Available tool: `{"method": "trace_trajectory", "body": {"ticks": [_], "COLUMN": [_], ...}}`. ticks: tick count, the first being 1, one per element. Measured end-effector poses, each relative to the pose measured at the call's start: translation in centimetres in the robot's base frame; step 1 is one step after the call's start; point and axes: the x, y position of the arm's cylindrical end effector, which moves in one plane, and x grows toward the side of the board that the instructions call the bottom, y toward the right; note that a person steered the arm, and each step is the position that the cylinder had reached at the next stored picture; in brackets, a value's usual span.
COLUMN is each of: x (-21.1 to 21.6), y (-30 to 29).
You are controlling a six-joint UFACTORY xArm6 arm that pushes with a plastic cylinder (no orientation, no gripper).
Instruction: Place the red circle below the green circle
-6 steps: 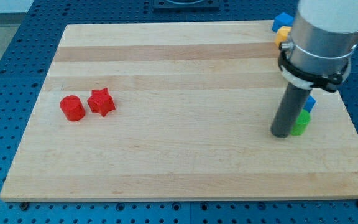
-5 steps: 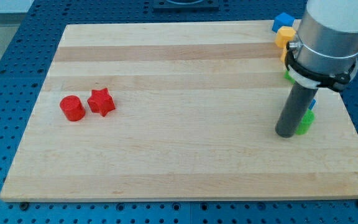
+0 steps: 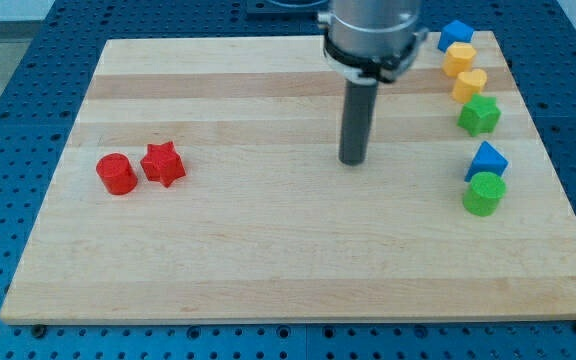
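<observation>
The red circle lies near the board's left edge, touching or almost touching a red star on its right. The green circle lies near the right edge, just below a blue triangle. My tip stands on the board right of centre, well left of the green circle and far right of the red circle. It touches no block.
Along the right edge, from the top: a blue block, a yellow block, another yellow block and a green star-like block. The wooden board lies on a blue perforated table.
My tip has moved from beside the green circle up and to the left, towards the board's centre. The blocks on the right, earlier hidden by the arm, now show. No block has moved, except the green circle, slightly to the right.
</observation>
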Motion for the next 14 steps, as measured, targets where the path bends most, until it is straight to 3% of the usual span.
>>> {"method": "trace_trajectory", "body": {"ticks": [1, 2, 5, 9, 11, 14], "x": [-4.2, -5.8, -5.1, -0.2, 2.5, 3.9], "y": [-2.9, -8.6, -22.2, -33.5, -34.0, -27.3]}}
